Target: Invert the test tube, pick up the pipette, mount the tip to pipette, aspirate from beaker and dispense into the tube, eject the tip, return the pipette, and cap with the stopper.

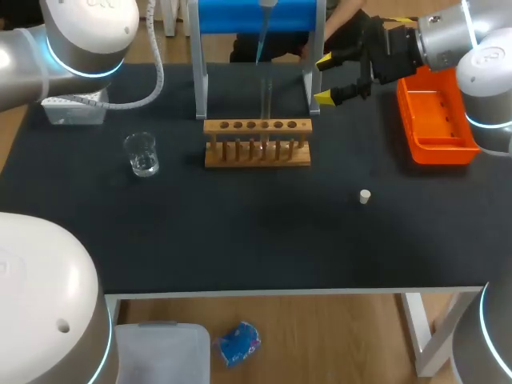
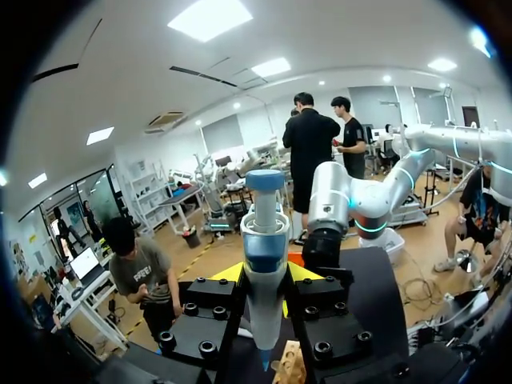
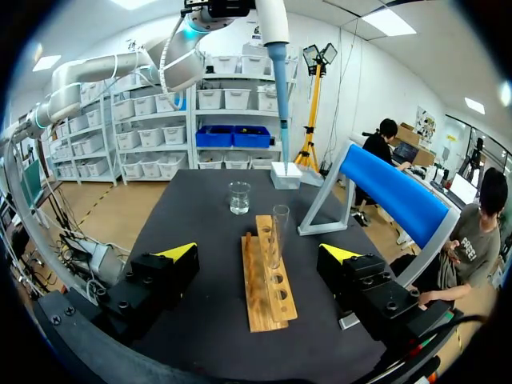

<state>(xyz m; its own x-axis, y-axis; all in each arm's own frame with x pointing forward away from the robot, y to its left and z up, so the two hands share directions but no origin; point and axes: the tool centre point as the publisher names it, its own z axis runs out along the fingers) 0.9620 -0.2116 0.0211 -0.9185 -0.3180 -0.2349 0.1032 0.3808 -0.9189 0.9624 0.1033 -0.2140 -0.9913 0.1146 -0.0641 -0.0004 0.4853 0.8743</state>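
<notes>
The left hand [image 2: 265, 276] is closed on the pipette [image 2: 264, 240], whose white and blue body stands upright between the two black fingers with its narrow end pointing down. Under it, the wrist view shows a corner of the wooden rack [image 2: 290, 364]. Seen from above, the pipette's slim blue lower end hangs high over the middle of the rack, roughly in line with the test tube [image 1: 266, 102] but apart from it. Whether it sits exactly over the mouth cannot be told. The test tube stands upright in one of the rack's middle holes, just in front of the blue stand [image 1: 256, 16]. The right hand [image 1: 326, 79] hovers just beyond the right end of the rack, near the stand's right leg. Its yellow-tipped fingers are spread wide with nothing between them. In its own wrist view, the rack and the test tube lie straight ahead between the open fingers, untouched. The beaker [image 1: 142, 154], holding a little clear liquid, stands on the dark bench [image 1: 240, 240] well to the left of the rack. A white box [image 1: 76, 108] sits behind the beaker at the bench's far left. The small pale stopper [image 1: 365, 196] rests alone on the bench, in front of and to the right of the rack. An orange tray [image 1: 436, 120] lies at the bench's right edge.
</notes>
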